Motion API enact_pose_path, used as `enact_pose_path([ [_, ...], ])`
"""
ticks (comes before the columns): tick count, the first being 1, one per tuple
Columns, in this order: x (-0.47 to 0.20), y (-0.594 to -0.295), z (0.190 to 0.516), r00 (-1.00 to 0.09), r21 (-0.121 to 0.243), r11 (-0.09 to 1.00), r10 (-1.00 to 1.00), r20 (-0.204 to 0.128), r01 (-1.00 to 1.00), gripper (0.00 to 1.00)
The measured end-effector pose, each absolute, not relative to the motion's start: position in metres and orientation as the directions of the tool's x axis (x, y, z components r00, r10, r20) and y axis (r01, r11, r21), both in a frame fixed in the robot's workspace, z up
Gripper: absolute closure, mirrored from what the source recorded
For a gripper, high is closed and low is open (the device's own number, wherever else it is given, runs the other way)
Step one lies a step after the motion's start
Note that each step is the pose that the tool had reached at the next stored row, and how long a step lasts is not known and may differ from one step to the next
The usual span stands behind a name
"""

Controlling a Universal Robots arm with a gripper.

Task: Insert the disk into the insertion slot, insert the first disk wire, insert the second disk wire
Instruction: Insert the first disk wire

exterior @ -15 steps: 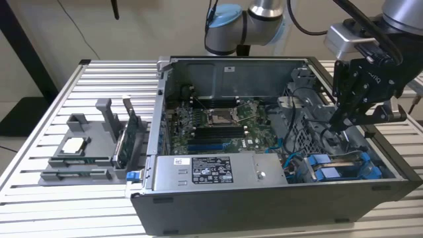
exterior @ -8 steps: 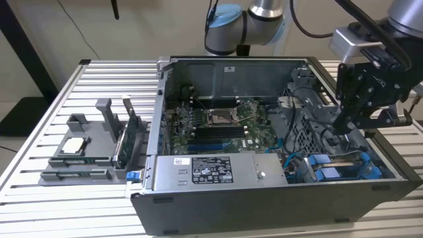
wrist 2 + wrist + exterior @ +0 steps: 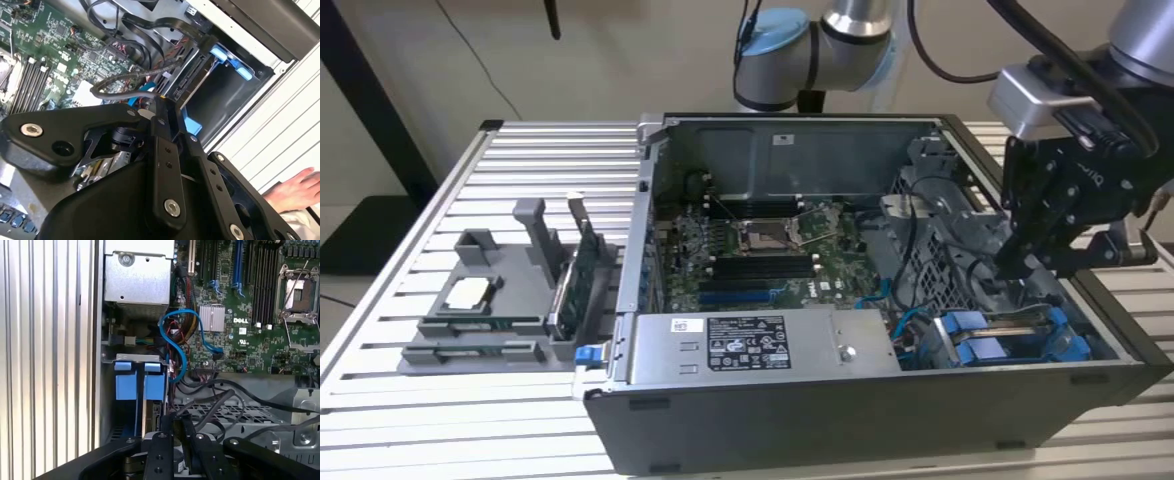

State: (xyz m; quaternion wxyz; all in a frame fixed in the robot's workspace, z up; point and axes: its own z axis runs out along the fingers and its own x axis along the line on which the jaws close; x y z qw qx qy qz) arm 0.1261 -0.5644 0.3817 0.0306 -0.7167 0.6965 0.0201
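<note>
The disk (image 3: 1014,327) sits in the insertion slot (image 3: 1067,345) of the drive cage, at the exterior view's right front corner of the open computer case. Its blue carrier tabs (image 3: 155,386) show in the first wrist view. My black gripper (image 3: 1019,268) hangs just above the cage, by the disk's connector end (image 3: 187,75). Its fingers (image 3: 161,112) are drawn together on the end of a thin grey wire (image 3: 115,82) that loops toward the motherboard. Other black cables (image 3: 220,395) cross the cage beside the fingertips.
The grey labelled power-supply box (image 3: 761,342) lies at the case's front, the motherboard (image 3: 761,245) behind it. A grey fixture with parts (image 3: 507,300) stands at the exterior view's left on the slatted table (image 3: 454,420). A person's hand (image 3: 295,187) rests outside the case.
</note>
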Motion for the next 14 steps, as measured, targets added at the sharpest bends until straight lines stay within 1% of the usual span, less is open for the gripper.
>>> enact_pose_path([
  [14,0.1265,-0.5745,0.3742,0.029,-0.016,-0.028,-0.997,-0.071,-0.999,0.81],
])
